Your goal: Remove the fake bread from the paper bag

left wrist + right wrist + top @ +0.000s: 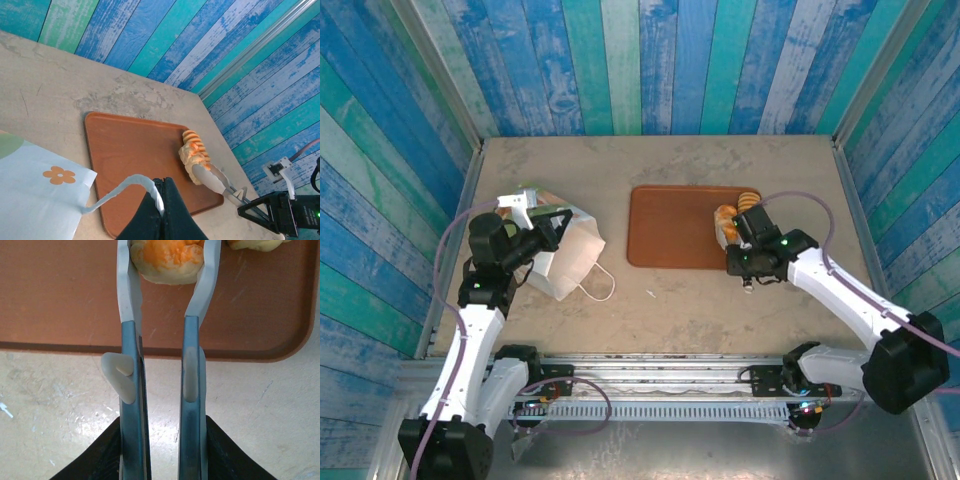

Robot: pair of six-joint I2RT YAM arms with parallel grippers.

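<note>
1. Two pieces of fake bread are at the right end of the tray. A pale-gold bun with an orange top lies between the tips of your right fingers. A ridged striped roll lies just beyond those tips.
2. Your right fingers stand partly apart, and both inner faces touch the bun, so you have hold of it. Whether its underside already rests on the brown tray cannot be told.
3. Your left fingers are pressed fully together on one white loop handle of the paper bag. The bag lies low and to the left of them, and the tray is ahead of them.
4. What the coming move turns on is that the bun is straight ahead at the very tips of your right fingers, over the tray and not over the bench. Its far side is cut off in the right wrist view, so its long axis cannot be told. Spreading those fingers would probably leave it beside the striped roll.
5. For any further piece, the bag is well apart from your right fingers, across the tray to their left. Your left arm is the nearer one, but it is busy with the handle. The inside of the bag is hidden, so what remains in it cannot be told.
6. No writing can be read. The bag's side shows an orange flower print and a green patch.
</note>
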